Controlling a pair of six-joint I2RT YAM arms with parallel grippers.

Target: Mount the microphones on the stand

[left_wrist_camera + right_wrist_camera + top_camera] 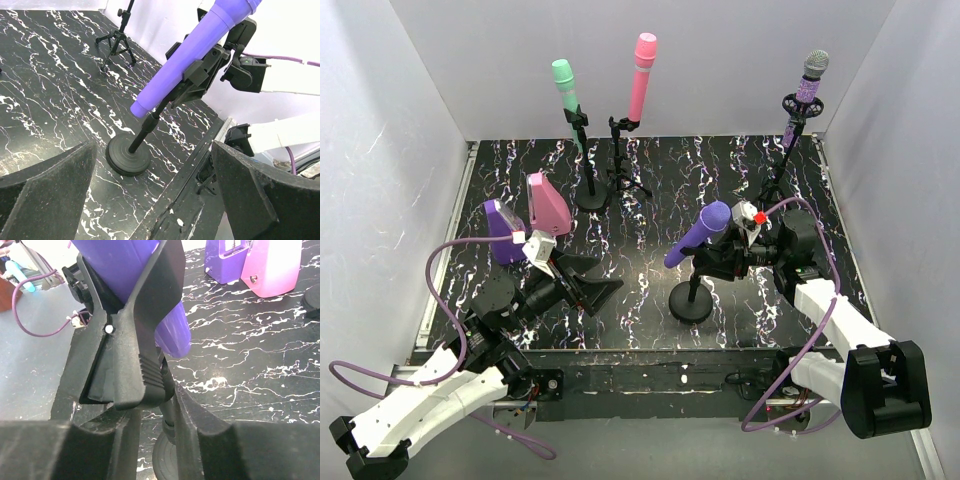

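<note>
The plain purple microphone (pixel 698 235) sits tilted in the black clip (pixel 130 340) of a round-based stand (pixel 691 300). It also shows in the left wrist view (pixel 195 55). My right gripper (pixel 734 250) is at that clip. In the right wrist view (pixel 155 412) its jaws stand narrowly apart, straddling the stand's pole (pixel 169 412) just under the clip. My left gripper (pixel 592 280) is open and empty, left of the stand, shown wide open in its wrist view (pixel 155 190). The mint green (pixel 563 80), pink (pixel 642 65) and glittery purple (pixel 810 85) microphones stand in their own stands at the back.
A pink wedge (pixel 548 205) and a purple wedge (pixel 502 228) stand at the left, close behind my left arm. White walls close in the sides and back. The stand's round base (pixel 127 157) sits near the table's front edge (pixel 200 165).
</note>
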